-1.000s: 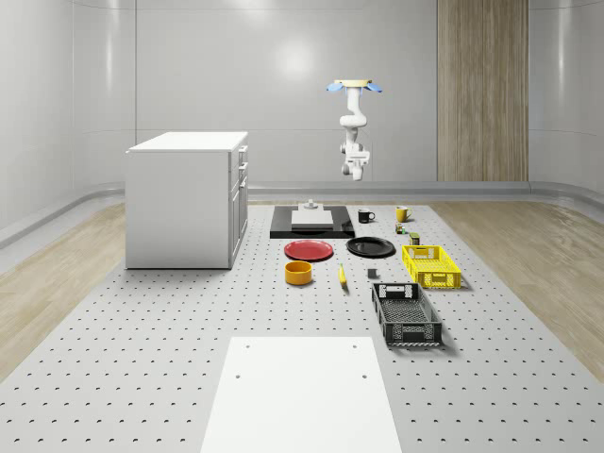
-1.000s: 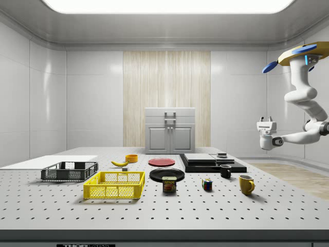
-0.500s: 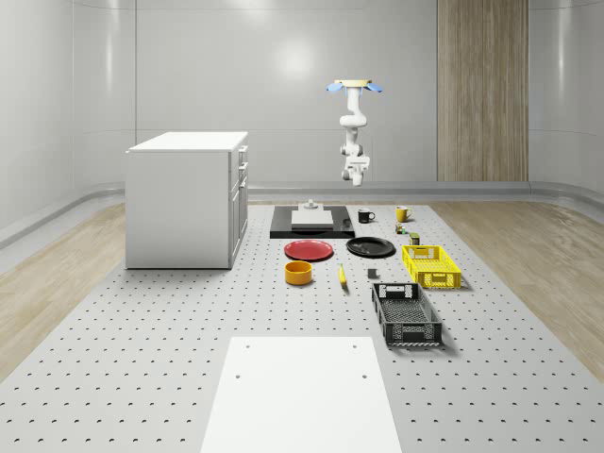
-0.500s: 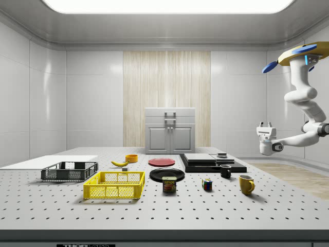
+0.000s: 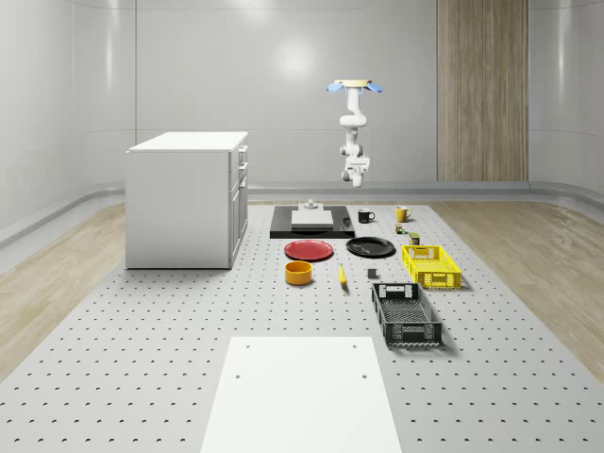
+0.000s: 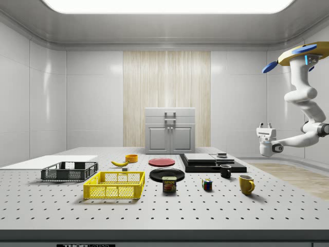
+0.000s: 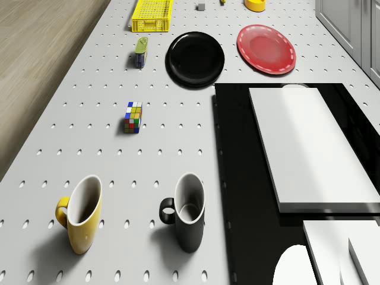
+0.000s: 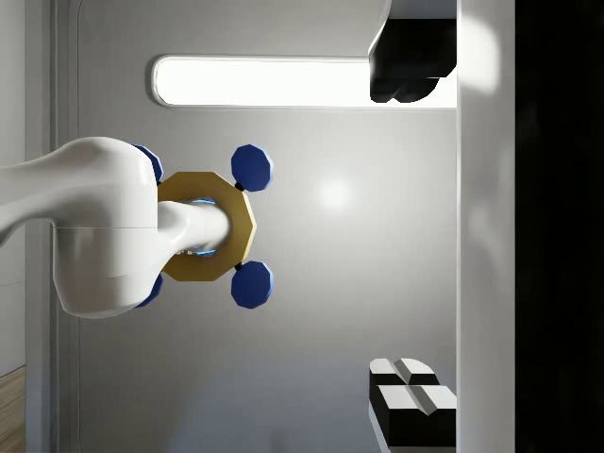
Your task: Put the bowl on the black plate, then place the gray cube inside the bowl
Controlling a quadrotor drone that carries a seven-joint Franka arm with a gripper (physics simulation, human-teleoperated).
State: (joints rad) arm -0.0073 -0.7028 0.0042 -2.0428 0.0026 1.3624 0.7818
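Step in hand, as we judged it: the approach to the bowl, nothing picked yet. The quadrotor drone (image 5: 354, 86) hovered high over the far end of the grey perforated table (image 5: 142, 359), beyond the flat black slab (image 5: 311, 226) with white blocks. The two-finger gripper (image 6: 265, 125) hung in the air with its fingers turned up toward the ceiling and spread wide, holding nothing.

The round yellow-orange bowl (image 5: 298, 273) sat upright on the table just beside the round red plate (image 5: 309, 250), well apart from the gripper. The round glossy black plate (image 5: 370, 247) lay bare, next to the red one. The small gray cube (image 5: 373, 275) rested on the table near the black plate.

To do it well, we reckoned the wrist had to swing downward first, then descend over the bowl's rim and pinch one wall. The bowl looked shallow and light, likely to slide.

Room: pale grey panelled walls, one strip of wood panelling, wood floor, a white cabinet (image 5: 184, 198) on the table.
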